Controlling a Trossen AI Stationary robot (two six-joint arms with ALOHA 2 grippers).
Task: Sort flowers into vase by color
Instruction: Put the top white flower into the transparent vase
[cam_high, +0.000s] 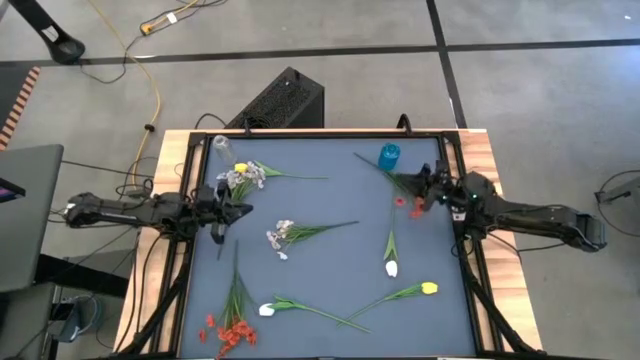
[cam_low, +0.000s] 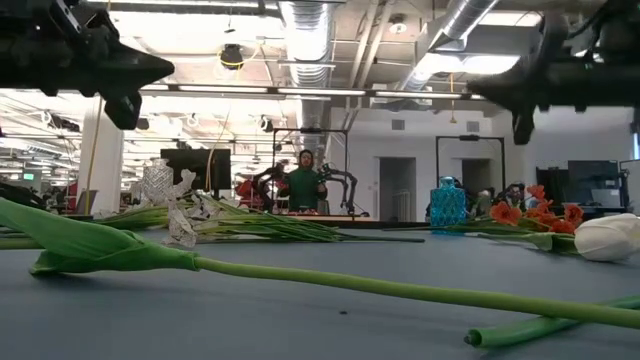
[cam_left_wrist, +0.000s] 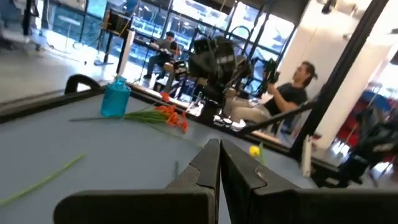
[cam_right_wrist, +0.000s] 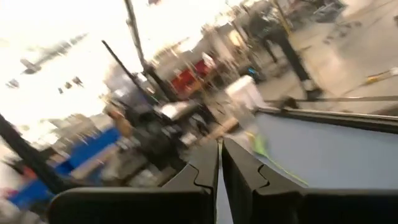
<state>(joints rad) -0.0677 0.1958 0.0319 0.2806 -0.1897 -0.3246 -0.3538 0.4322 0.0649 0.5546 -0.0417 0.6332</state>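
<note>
In the high view the blue-grey surface fills the middle of the frame with the flowers scattered over it. The left gripper hangs at the left edge of the surface, its jaws pressed fully together and holding nothing — the left wrist view shows the two dark fingers meeting with no gap. Just above it in the frame lies a bunch with a yellow bloom and pale blossoms, next to a clear glass vase at the upper left corner. The right gripper sits at the upper right of the surface, its jaws narrowed to a thin slit with nothing between them, as the right wrist view shows. Close beside it lie red-orange flowers, their stems running up toward a blue vase standing near the top edge. Elsewhere on the surface: a pale spray in the centre, a white tulip right of centre, a yellow tulip at lower right, a white bloom at lower centre, and a red-orange bunch at lower left — all lying flat, well apart from both vases.
</note>
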